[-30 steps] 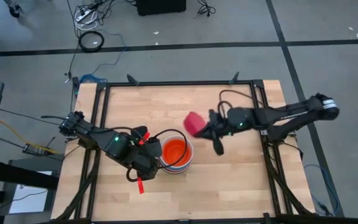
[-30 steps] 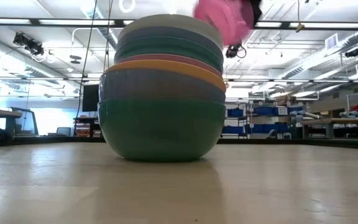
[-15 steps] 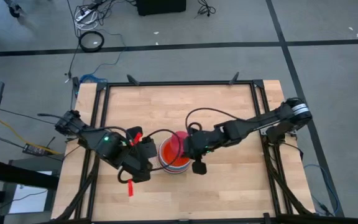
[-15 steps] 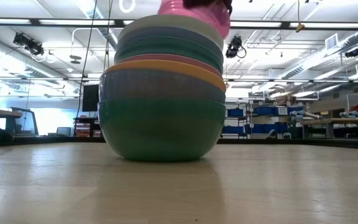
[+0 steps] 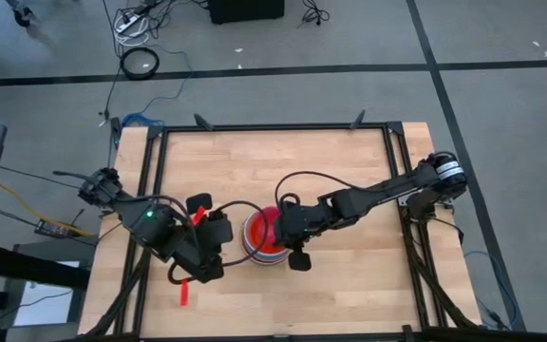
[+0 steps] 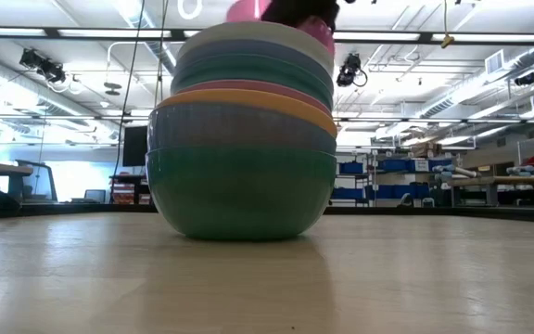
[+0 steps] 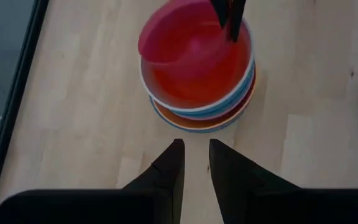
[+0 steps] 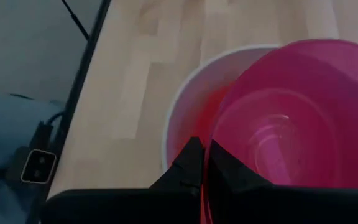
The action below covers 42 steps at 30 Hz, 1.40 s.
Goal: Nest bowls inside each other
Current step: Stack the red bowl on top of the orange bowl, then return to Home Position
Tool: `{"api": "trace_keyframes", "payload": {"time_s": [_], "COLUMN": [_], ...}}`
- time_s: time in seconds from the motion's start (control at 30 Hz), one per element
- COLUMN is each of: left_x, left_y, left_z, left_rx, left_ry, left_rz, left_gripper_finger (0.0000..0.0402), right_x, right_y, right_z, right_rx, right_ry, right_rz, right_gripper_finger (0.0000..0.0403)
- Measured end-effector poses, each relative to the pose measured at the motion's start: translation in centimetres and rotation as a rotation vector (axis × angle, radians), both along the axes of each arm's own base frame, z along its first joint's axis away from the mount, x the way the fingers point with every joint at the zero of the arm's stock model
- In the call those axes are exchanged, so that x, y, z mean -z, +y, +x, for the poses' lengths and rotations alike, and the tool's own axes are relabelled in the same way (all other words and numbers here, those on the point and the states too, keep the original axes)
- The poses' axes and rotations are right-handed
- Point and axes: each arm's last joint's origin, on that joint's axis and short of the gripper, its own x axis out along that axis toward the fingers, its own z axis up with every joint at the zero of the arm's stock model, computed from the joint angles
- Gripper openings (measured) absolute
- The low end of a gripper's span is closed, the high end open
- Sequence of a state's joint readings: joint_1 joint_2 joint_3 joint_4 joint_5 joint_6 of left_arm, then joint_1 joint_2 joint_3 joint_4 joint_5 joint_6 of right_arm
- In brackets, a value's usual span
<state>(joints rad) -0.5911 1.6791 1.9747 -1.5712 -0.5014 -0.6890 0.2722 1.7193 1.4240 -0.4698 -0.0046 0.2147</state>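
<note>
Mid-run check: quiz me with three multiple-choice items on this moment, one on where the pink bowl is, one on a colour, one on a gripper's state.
1. Where is the pink bowl?
A. alone on bare wood
B. over the stack of bowls, tilted
C. on the floor

2. What colour is the stack's bottom bowl?
A. teal
B. white
C. black

3. How is the right gripper?
A. wide open and empty
B. shut on the pink bowl's rim
C. resting on the table

Answers: B, the left wrist view shows it leaning over the topmost bowls; A, the low view shows teal at the base; B, the right wrist view shows the fingers pinching the rim.
</note>
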Motion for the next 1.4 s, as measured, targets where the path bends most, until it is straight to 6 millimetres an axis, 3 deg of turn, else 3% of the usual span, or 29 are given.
{"api": "trace_keyframes", "payload": {"time_s": [0.2,0.6,0.8,0.9,1.13,1.27,1.4], "left_x": [0.0,0.0,-0.1,-0.7,-4.3,-4.9,-5.2], "left_y": [0.0,0.0,-0.3,-0.6,-0.3,-0.1,0.0], "left_z": [0.0,0.0,-0.2,-1.1,-5.4,-5.9,-5.8], "left_rx": [-0.003,-0.005,0.017,0.029,0.002,-0.003,0.060], "left_ry": [-0.009,-0.014,-0.025,-0.089,-0.399,-0.451,-0.441], "left_rz": [0.014,0.024,0.057,0.118,0.279,0.268,0.419], "left_gripper_finger": [0.0083,0.0083,0.0083,0.0083,0.0083,0.0083,0.0083], "right_x": [0.3,0.1,-0.4,-1.8,-6.7,-10.2,-13.9], "right_y": [0.2,0.3,0.7,1.2,1.9,1.5,0.6], "right_z": [0.4,0.5,0.1,-0.8,-4.5,-7.3,-11.1], "right_rx": [-0.024,0.009,-0.008,-0.065,-0.163,-0.189,-0.273], "right_ry": [-0.011,-0.017,-0.032,-0.085,-0.240,-0.367,-0.542], "right_rz": [0.023,0.056,0.051,0.037,0.020,0.055,-0.019], "right_gripper_finger": [0.0016,0.0156,0.0168,0.0165,0.0165,0.0163,0.0163]}}
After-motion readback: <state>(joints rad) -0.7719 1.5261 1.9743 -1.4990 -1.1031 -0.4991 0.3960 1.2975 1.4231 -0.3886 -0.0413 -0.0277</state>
